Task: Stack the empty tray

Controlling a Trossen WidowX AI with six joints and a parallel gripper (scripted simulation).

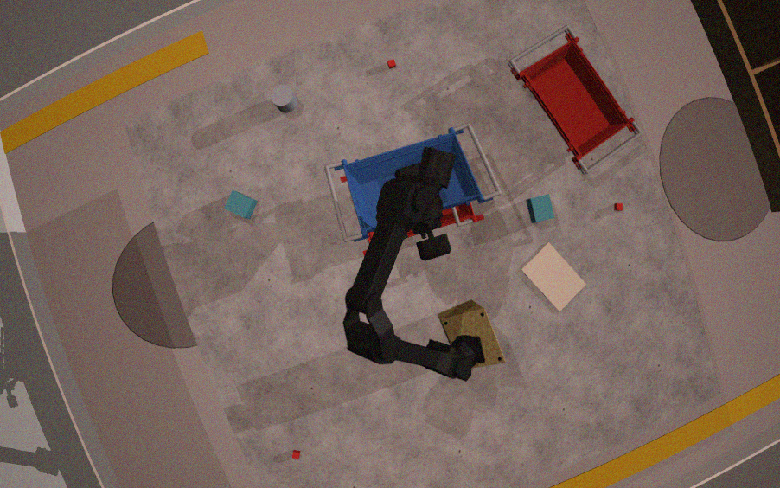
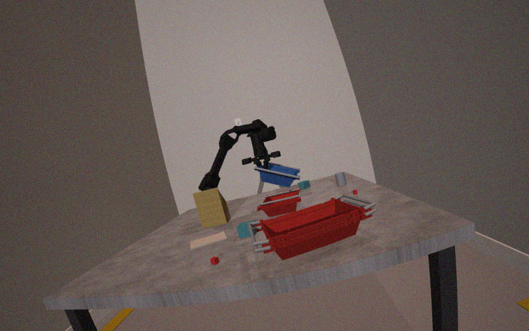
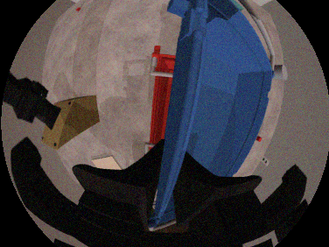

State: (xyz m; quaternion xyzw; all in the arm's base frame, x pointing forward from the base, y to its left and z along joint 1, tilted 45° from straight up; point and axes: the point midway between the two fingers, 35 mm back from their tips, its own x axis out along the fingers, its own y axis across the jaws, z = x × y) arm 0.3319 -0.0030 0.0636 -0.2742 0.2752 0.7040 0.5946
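Observation:
A blue tray [image 1: 367,187] [image 2: 275,177] [image 3: 223,83] hangs in the air, its wire bars out over its ends. No load shows in its visible part. My gripper [image 2: 263,165] [image 3: 167,144] is shut on its long side wall. In the exterior view it hangs tilted, its side away from the fingers lower. Below it a red tray [image 1: 477,218] [image 2: 281,207] [image 3: 160,98] stands on the table, mostly hidden from above. Its two bars lie in across its top. Its load is hidden. There is a gap between the trays; the blue one is offset to one side.
Another red tray [image 1: 560,103] [image 2: 318,236], empty, stands off to one side with bars out. A tan block [image 1: 491,337] [image 2: 206,208] is near the arm's base. Teal blocks [image 1: 540,208] [image 1: 240,204], a grey cylinder [image 1: 284,99] [image 2: 341,179], a beige plate [image 1: 553,277] and small red cubes [image 1: 391,63] lie around.

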